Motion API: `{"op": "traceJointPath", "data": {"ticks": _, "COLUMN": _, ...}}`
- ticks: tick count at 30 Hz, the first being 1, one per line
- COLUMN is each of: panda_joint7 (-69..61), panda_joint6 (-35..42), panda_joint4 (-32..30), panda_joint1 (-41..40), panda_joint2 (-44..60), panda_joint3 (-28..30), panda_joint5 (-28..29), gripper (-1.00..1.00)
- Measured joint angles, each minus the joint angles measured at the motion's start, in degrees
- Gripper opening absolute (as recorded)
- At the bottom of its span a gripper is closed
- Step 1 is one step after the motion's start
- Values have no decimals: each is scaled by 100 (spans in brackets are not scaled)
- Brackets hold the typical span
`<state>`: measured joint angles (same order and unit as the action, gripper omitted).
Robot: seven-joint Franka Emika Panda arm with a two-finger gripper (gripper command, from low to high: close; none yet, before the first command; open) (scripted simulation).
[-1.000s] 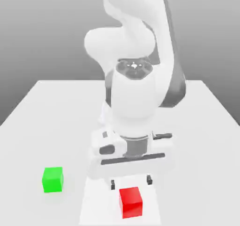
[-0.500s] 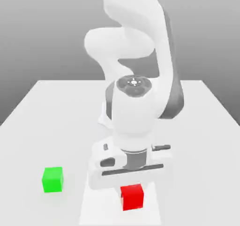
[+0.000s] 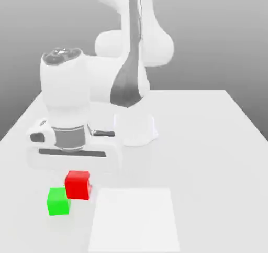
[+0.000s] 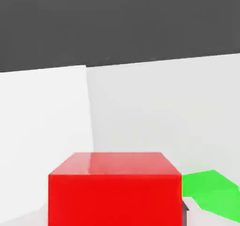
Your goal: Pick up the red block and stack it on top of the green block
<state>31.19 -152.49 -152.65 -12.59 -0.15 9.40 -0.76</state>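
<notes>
- Exterior view: the red block [image 3: 78, 184] hangs directly under the hand of the white arm, clear of the tabletop [image 3: 209, 142], so the pick-up looks done.
- The gripper [image 3: 78, 174] points straight down; its tips are hard to make out against the block, but it is pressed in on the red block, pinching it.
- The green block [image 3: 58, 201] sits on the tabletop towards the exterior view's left, near the front edge. The red block appears just beside it and a little higher, overlapping its upper corner on the exterior view's right.
- A paler square patch [image 3: 134, 220] lies on the tabletop to the exterior view's right of both blocks, with nothing on it.
- What is left, as I judge it: bring the red block squarely over the green one, lower it until it rests flat, then let go. It is close but not yet centred above the green block.
- Hand view: the red block [image 4: 115, 187] sits close in front of the camera, its top face and one side face showing, consistent with being held between the fingers.
- The green block [image 4: 213, 194] peeks out from behind one side of the red block, lower down on the tabletop [image 4: 164, 113], which confirms the two are offset, not yet aligned.
</notes>
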Motion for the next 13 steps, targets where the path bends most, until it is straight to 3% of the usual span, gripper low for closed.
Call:
{"op": "traceJointPath", "data": {"ticks": 4, "panda_joint7": -46, "panda_joint6": 32, "panda_joint4": -161, "panda_joint1": -395, "panda_joint2": -195, "panda_joint3": 229, "panda_joint5": 147, "gripper": -100}}
{"op": "traceJointPath", "data": {"ticks": 9, "panda_joint7": -356, "panda_joint6": -779, "panda_joint4": -155, "panda_joint1": -515, "panda_joint2": 638, "panda_joint3": 56, "panda_joint5": -243, "gripper": -100}}
{"op": "traceJointPath", "data": {"ticks": 10, "panda_joint7": -435, "panda_joint6": -955, "panda_joint4": -147, "panda_joint1": -555, "panda_joint2": 826, "panda_joint3": -11, "panda_joint5": -350, "gripper": 100}}
{"op": "traceJointPath", "data": {"ticks": 13, "panda_joint7": -435, "panda_joint6": -955, "panda_joint4": -147, "panda_joint1": -555, "panda_joint2": 826, "panda_joint3": -11, "panda_joint5": -350, "gripper": 100}}
